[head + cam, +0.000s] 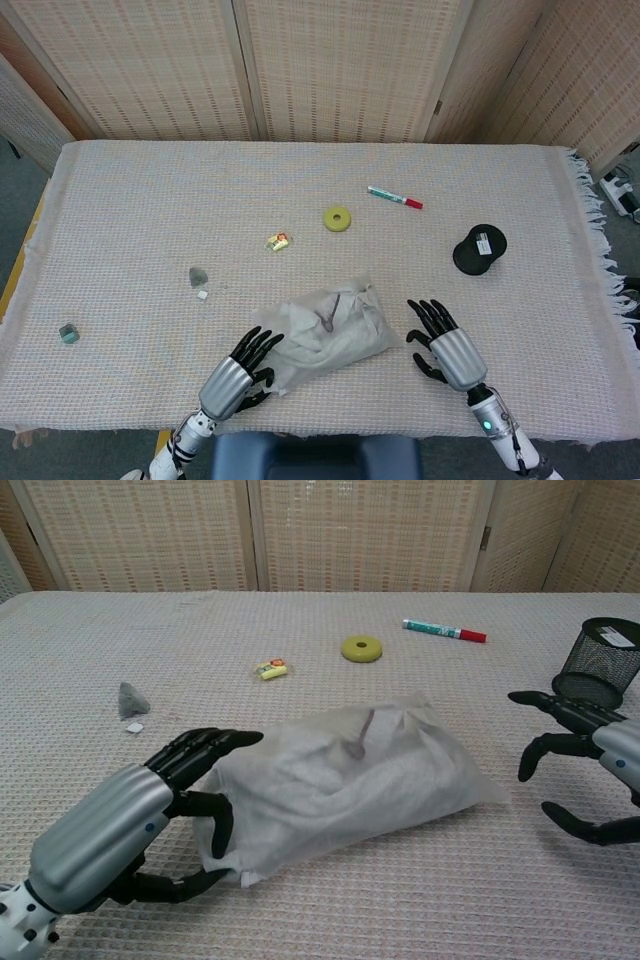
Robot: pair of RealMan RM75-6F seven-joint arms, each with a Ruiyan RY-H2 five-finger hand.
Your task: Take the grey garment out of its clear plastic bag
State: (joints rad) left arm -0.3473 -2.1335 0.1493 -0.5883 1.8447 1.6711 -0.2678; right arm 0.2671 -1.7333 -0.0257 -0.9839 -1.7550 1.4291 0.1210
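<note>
The clear plastic bag (pixel 330 331) (pixel 340 780) lies near the table's front edge with the grey garment (pixel 335 322) (pixel 345 770) inside it. My left hand (pixel 238 372) (pixel 135 825) sits at the bag's left end, fingers spread, thumb and fingertips touching the plastic without clasping it. My right hand (pixel 448 348) (pixel 585 760) hovers open just right of the bag, a small gap away from it.
Farther back lie a yellow ring (pixel 337 218), a red-capped marker (pixel 394 197), a small yellow wrapper (pixel 278 241) and a black mesh cup (pixel 479 249). A grey scrap (pixel 197 275) and a small green block (pixel 68 333) sit to the left.
</note>
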